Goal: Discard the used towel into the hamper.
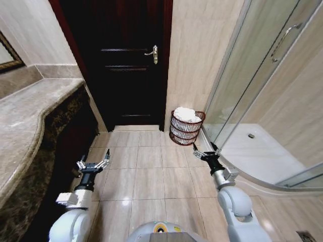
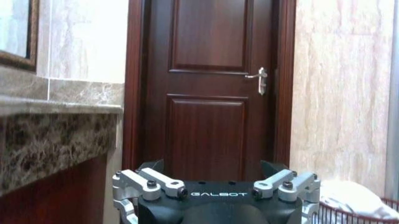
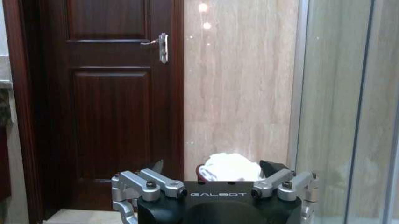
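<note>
Left claw and right claw both spread and empty above glossy beige floor tiles, beyond them the ribbed reddish wire hamper holding what looks like a crumpled white towel, against the marble wall beside the dark panelled door.

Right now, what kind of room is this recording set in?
Most likely a bathroom, perhaps in a hotel: a curved glass shower enclosure on the right, a marble vanity counter under a framed mirror on the left, and a wire hamper holding a white towel by the dark wooden door.
</note>
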